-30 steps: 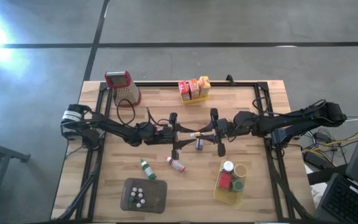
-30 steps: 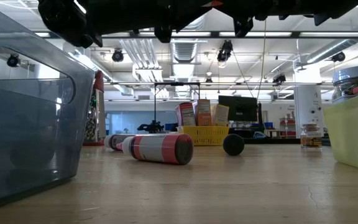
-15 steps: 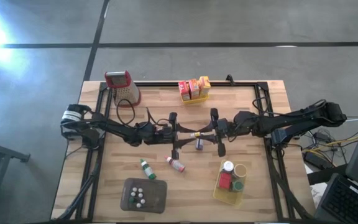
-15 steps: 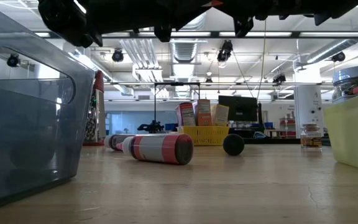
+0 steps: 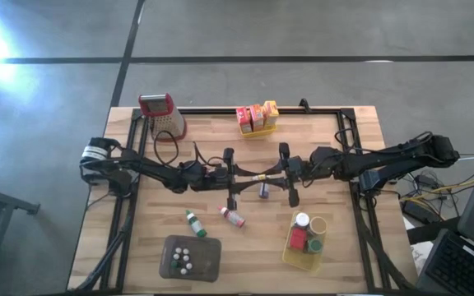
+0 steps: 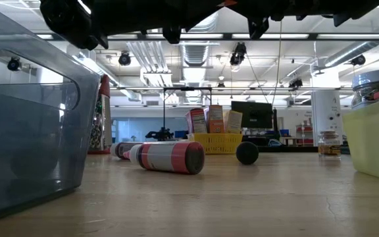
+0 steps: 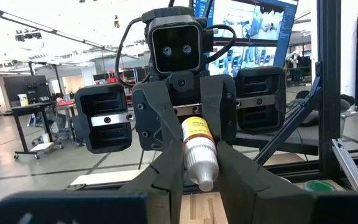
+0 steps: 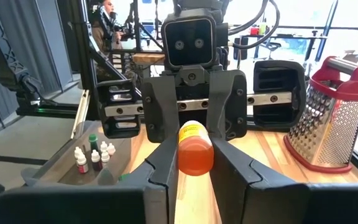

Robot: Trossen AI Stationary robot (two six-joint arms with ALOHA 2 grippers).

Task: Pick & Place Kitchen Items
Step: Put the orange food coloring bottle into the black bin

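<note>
Above mid-table, both arms meet head-on: the left gripper (image 5: 235, 172) from nine o'clock and the right gripper (image 5: 285, 173) from three o'clock each clamp one end of a small white-capped bottle (image 5: 259, 177).

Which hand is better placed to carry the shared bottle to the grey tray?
Probably the left hand: it and the right hand both grip the bottle, but the grey tray lies on the left arm's side.

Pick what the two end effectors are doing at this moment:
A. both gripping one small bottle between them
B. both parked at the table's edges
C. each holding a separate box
A: left end effector and right end effector face each other mid-table, both clamped on one bottle.
</note>
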